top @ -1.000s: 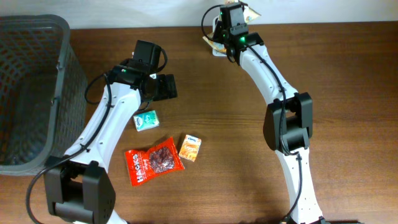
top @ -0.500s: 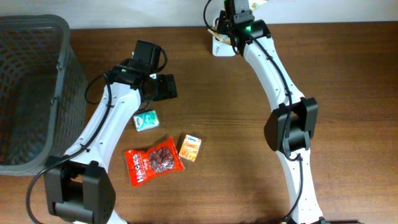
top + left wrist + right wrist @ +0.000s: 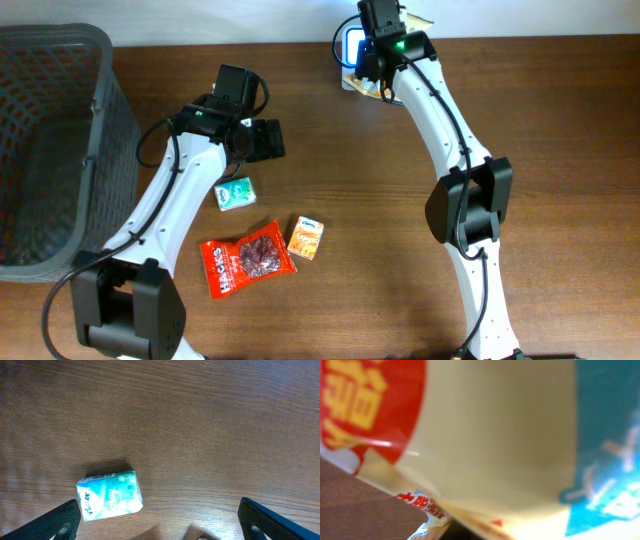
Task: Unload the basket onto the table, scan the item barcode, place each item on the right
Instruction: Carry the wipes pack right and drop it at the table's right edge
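**Right tool** (image 3: 376,38): jaws pressed together on a printed packet (image 3: 495,450). The packet fills the wrist view in red, cream and teal, and no barcode can be made out on the face shown.

**Just beside this tool**, at the far edge of the counter (image 3: 560,150), is a white box (image 3: 349,45) with a blue glow. It is judged to be the scanner, so the packet is taken to be at the reading step. Whether a read has registered cannot be told.

**Left tool** (image 3: 162,522): fingers spread wide, holding nothing. It hangs above a teal tissue pack (image 3: 110,495) that lies flat beneath it, nearer one finger than the other.

**Farther from it**, toward the arm bases, an orange sachet (image 3: 306,237) and a red pouch (image 3: 246,260) lie side by side. Well to its left stands a dark basket (image 3: 60,40).

The three loose items are judged to await their turn.
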`<action>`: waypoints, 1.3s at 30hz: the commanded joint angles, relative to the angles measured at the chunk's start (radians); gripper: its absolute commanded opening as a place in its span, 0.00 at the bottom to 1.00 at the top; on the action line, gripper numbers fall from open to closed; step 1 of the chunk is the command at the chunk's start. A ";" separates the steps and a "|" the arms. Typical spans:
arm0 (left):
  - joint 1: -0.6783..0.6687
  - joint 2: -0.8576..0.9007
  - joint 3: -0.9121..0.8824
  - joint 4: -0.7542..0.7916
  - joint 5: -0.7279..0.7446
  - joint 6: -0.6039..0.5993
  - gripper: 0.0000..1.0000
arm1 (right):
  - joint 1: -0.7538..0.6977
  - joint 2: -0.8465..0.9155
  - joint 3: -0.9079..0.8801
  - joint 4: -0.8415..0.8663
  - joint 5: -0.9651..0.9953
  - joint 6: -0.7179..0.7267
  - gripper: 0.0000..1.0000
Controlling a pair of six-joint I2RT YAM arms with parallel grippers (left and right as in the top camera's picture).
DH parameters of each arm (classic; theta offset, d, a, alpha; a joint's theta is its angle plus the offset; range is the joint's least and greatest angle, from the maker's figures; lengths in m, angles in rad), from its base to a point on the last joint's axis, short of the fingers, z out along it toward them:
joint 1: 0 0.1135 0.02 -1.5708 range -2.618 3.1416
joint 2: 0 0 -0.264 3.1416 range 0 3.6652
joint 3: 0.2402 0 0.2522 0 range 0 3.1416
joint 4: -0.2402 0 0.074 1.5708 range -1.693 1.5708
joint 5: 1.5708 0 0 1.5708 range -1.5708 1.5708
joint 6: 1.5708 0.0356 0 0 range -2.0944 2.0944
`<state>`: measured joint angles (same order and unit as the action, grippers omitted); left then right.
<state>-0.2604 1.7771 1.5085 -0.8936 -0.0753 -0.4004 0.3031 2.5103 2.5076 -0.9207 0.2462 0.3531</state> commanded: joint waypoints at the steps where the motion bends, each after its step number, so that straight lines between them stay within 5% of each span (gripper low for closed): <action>1: 0.003 -0.007 -0.005 -0.001 0.008 0.012 0.99 | 0.005 -0.082 0.018 0.017 -0.041 -0.174 0.04; 5: 0.003 -0.008 -0.005 -0.001 0.007 0.012 0.99 | 0.005 -0.034 0.016 0.000 -0.104 -0.269 0.04; 25: 0.003 -0.008 -0.005 0.000 0.007 0.012 0.99 | 0.004 0.034 0.016 0.136 -0.111 -0.271 0.04; 39: 0.003 -0.007 -0.005 0.000 0.007 0.012 0.99 | -0.042 -0.226 0.071 0.077 0.058 -0.271 0.04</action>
<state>-0.2604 1.7771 1.5085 -0.8932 -0.0753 -0.4004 0.2943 2.4203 2.5233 -0.8402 0.2302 0.0860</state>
